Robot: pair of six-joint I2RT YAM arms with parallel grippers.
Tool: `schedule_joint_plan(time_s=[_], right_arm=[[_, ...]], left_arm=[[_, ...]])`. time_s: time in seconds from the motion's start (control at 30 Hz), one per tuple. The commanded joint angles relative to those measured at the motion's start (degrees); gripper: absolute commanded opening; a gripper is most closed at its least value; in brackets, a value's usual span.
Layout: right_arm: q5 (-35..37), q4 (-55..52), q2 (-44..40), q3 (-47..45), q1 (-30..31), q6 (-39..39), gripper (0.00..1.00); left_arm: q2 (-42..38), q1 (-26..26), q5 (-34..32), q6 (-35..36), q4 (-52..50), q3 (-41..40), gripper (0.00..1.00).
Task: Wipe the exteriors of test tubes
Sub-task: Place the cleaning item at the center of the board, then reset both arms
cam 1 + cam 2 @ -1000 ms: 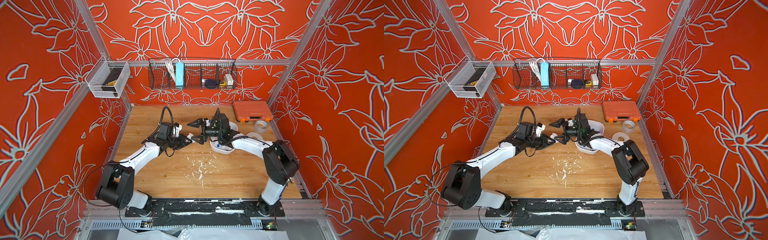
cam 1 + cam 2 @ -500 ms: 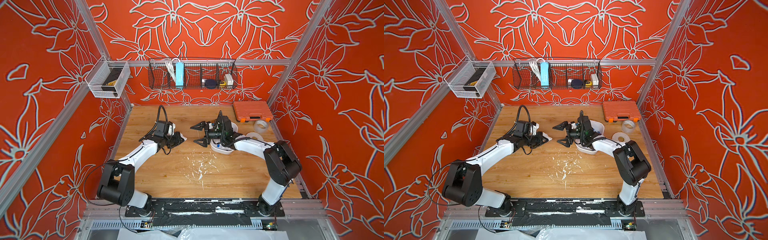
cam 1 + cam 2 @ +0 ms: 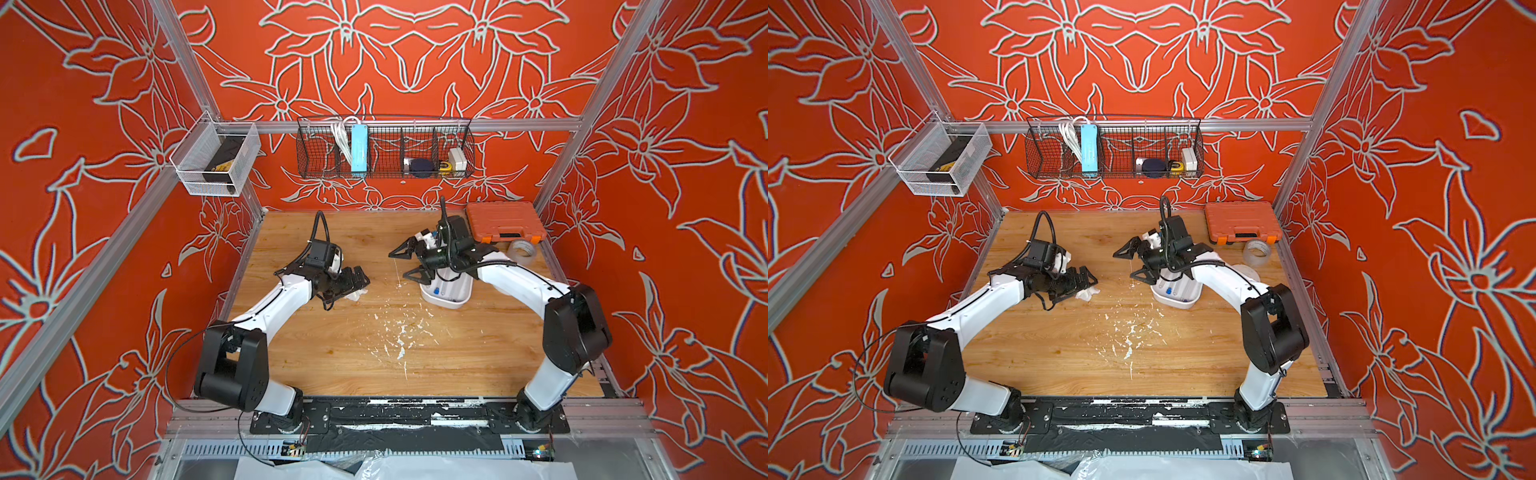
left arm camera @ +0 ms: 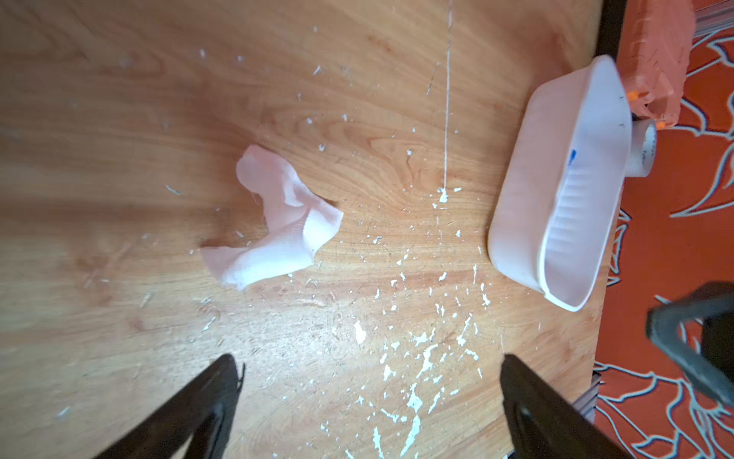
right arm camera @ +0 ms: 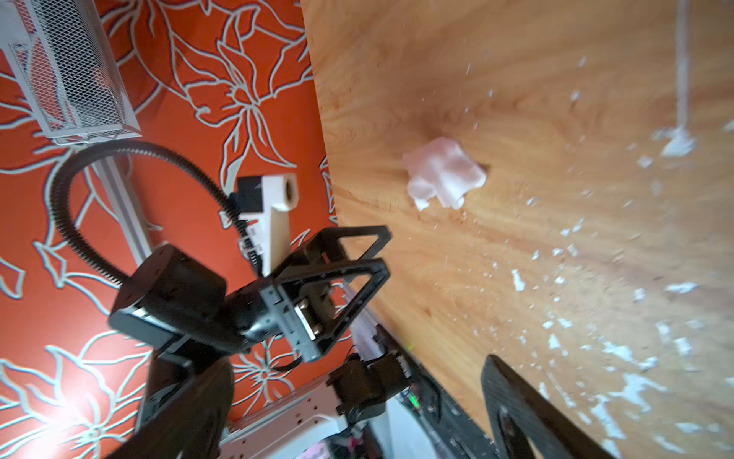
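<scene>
Two claws hang spread wide and empty above the tabletop [image 3: 374, 365]: the left claw [image 4: 369, 359] near one crumpled white tissue [image 4: 278, 222], the right claw [image 3: 398, 266] near one white tub [image 3: 446, 303]. The test tubes [image 3: 440, 289] lie in that tub, two blue caps showing; their full count cannot be told.
</scene>
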Motion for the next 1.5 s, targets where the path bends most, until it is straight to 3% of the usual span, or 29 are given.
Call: schedule_joint_plan(time_s=[0.0,0.1,0.23,0.33,0.47,0.57,0.67,0.73,0.8,0.93,0.97,1.03,1.1,1.17,1.23,1.3,1.47], right_arm=[[13.52,-16.25,-2.49,5.33,-4.69,-16.78,0.97],[29.09,-23.17,-5.74,6.60,-8.82,-28.61,0.97],[45.74,-17.71,-12.84,-1.75,-13.86,-39.50,0.97],[53.33,-6.63,-19.27,-12.83,-16.61,-45.44,0.97],[63.59,11.43,-26.60,-30.03,-17.57,-52.69,0.97],[66.03,25.63,-28.89,-41.62,-17.74,-58.08,0.97],[66.15,32.04,-27.52,-46.60,-18.30,-58.63,0.97],[66.39,31.15,-25.67,-46.67,-18.49,-59.49,0.97],[66.77,37.31,-23.84,-50.02,-18.62,-61.03,0.97],[64.77,49.70,-20.87,-53.81,-20.22,-63.88,0.98],[64.39,51.57,-19.95,-55.20,-20.99,-62.68,0.98],[61.79,60.07,-18.79,-59.29,-23.28,-61.14,0.97],[61.07,68.44,-16.55,-62.49,-24.13,-61.15,0.97],[59.61,63.16,-18.82,-61.49,-24.14,-61.11,0.97],[59.61,67.08,-16.98,-62.06,-24.17,-61.60,0.97],[60.09,61.63,-18.23,-60.50,-24.17,-60.97,0.97],[58.78,62.43,-17.67,-60.23,-24.21,-61.76,0.97]], left_arm=[[-6.20,0.04,-5.60,2.51,-0.72,2.38,0.98],[-10.75,0.04,-14.79,1.54,3.00,1.42,0.98],[-13.55,0.13,-30.46,-0.06,11.89,-4.11,0.98],[-14.91,0.13,-33.68,10.01,29.68,-15.48,0.98],[-12.67,0.27,-37.55,18.40,45.27,-24.55,0.98],[-9.62,0.33,-37.26,25.93,56.16,-30.16,0.98],[-7.51,0.70,-41.07,28.46,69.93,-38.68,0.98],[-6.18,1.42,-38.69,30.43,80.05,-44.52,0.98],[-3.65,1.90,-38.33,31.47,92.38,-49.98,0.98],[0.85,6.95,-30.78,28.62,103.84,-53.98,0.98],[-1.02,7.04,-28.89,28.83,98.41,-53.01,0.98],[0.32,7.42,-25.13,30.19,101.08,-52.97,0.98],[-1.10,7.42,-24.90,30.17,94.79,-50.98,0.98],[0.13,7.34,-24.83,30.30,98.82,-51.94,0.98],[-1.02,7.34,-24.72,30.29,95.72,-51.19,0.98],[-0.97,7.36,-24.78,30.38,95.71,-51.20,0.98],[-0.82,7.34,-24.73,30.38,95.69,-51.08,0.98]])
